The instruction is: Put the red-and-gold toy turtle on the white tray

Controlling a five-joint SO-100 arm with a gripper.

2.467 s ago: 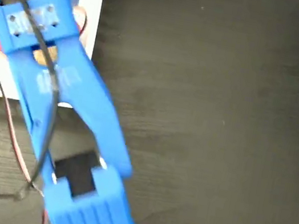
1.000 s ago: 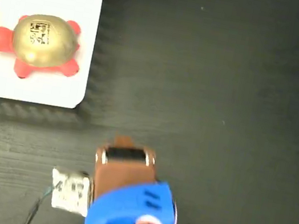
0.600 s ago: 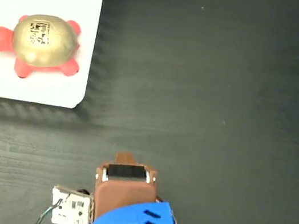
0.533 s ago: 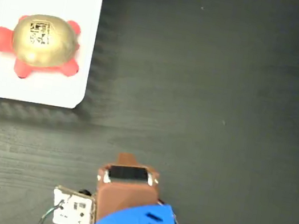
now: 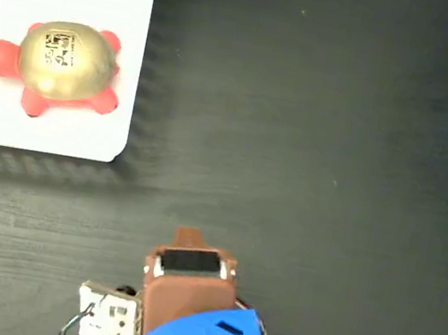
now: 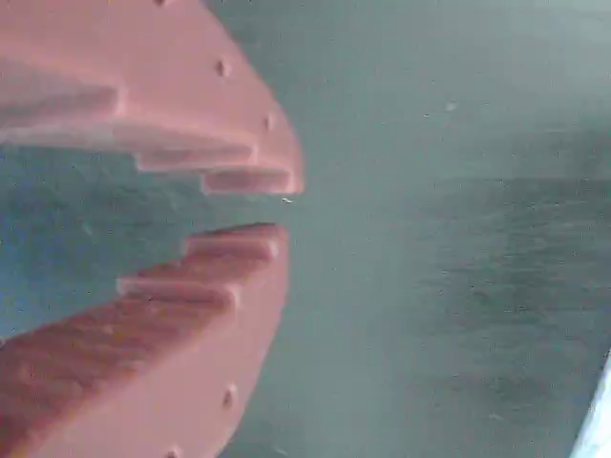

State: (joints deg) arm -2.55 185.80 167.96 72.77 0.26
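This looks like a robot test bench in a lab or workshop. A dark wood-grain table (image 5: 339,153) fills the fixed view, a small bare circuit board (image 5: 107,314) with thin wires sits beside the blue and brown arm (image 5: 197,319).

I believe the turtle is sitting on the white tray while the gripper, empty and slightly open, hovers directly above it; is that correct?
Not quite. The gripper is not above the turtle: the fixed view shows it well away, near the bottom edge over the dark table. The rest holds: the turtle sits on the white tray, and the wrist view shows the gripper empty and slightly open.
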